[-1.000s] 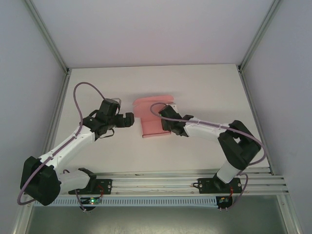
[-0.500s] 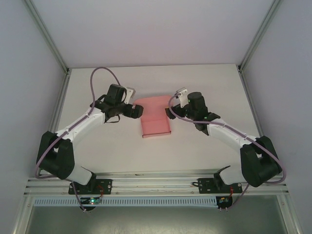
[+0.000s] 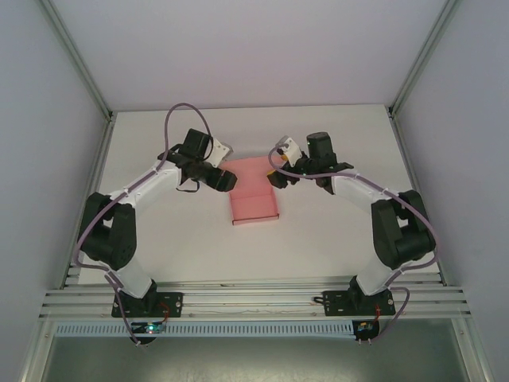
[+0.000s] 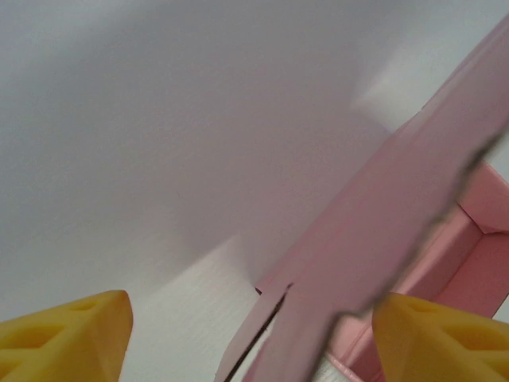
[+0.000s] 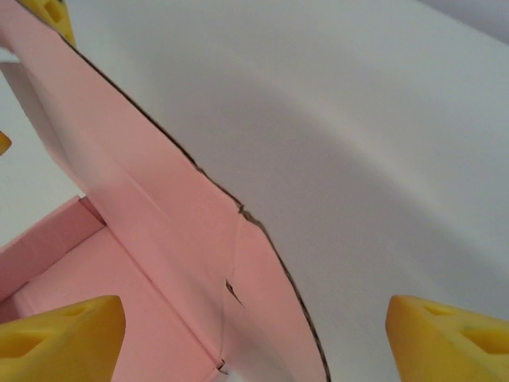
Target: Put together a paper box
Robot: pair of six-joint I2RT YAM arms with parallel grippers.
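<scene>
Now that both arms have moved forward, the left gripper (image 3: pixel 223 180) and right gripper (image 3: pixel 277 177) flank the far end of the paper box (image 3: pixel 254 204) on the table (image 3: pixel 334 231), fingers spread, gripping nothing

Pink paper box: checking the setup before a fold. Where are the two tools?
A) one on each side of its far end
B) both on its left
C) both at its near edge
A: the left tool is at the far left corner of the pink paper box, the right tool at its far right.
</scene>
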